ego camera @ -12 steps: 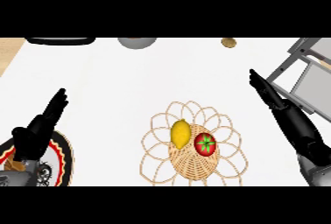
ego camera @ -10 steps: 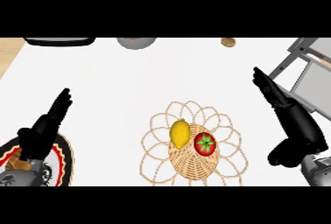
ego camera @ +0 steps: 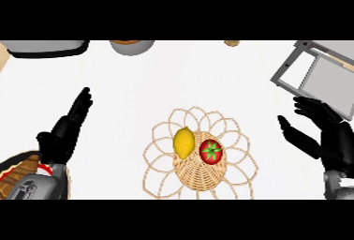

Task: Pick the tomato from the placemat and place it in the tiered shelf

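A dark round plate with a red-and-white rim (ego camera: 15, 165) showed at the lower left corner, partly behind the grey left forearm. Near the lower middle lay a woven wicker placemat with looped petal edges (ego camera: 198, 157); on its centre the red tomato with a green stalk (ego camera: 211, 152) sat a small gap away from a yellow lemon (ego camera: 183, 142) on its left. The black left hand (ego camera: 61, 135) stood left of the mat, its fingers straight and together, holding nothing. The black right hand (ego camera: 326, 133) stood right of the mat, well apart from the tomato, fingers relaxed and spread, thumb apart, empty. Just beyond it, at the upper right, stood the grey metal-framed tiered shelf (ego camera: 311, 75). Along the far edge sat a grey bowl (ego camera: 131, 46) and a grey tray (ego camera: 47, 48)
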Robot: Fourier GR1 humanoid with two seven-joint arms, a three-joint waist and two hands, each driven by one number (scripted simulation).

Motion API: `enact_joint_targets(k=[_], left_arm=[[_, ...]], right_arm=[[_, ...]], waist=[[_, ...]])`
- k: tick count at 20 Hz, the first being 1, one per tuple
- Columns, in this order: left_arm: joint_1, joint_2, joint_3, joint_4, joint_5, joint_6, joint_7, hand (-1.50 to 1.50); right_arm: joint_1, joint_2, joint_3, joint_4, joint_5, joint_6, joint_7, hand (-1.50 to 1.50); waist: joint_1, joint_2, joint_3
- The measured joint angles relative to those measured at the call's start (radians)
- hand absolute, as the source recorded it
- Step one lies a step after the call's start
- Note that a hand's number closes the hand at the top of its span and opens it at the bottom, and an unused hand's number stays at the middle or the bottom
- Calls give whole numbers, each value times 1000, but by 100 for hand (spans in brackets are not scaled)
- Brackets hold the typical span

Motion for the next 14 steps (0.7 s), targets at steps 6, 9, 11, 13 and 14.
enact_joint_targets(k=[6,9,11,13,14], left_arm=[[-24,-46,-36,-12,-15,12,33,0],[-43,-65,-51,-20,-38,21,62,0],[-39,-67,-53,-33,-42,16,70,0],[-50,-76,-57,-30,-52,20,77,0],[-49,-78,-59,-37,-55,20,82,0]], right_arm=[[129,205,-36,7,120,-339,-156,-150],[212,280,-19,-70,95,-349,-272,-150],[258,268,22,-130,99,-314,-260,-150],[297,229,76,-178,136,-286,-205,-150],[310,204,100,-197,161,-275,-171,-150]], waist=[[28,-4,2],[42,-5,2],[50,-5,2],[54,-5,1],[58,-5,0]])
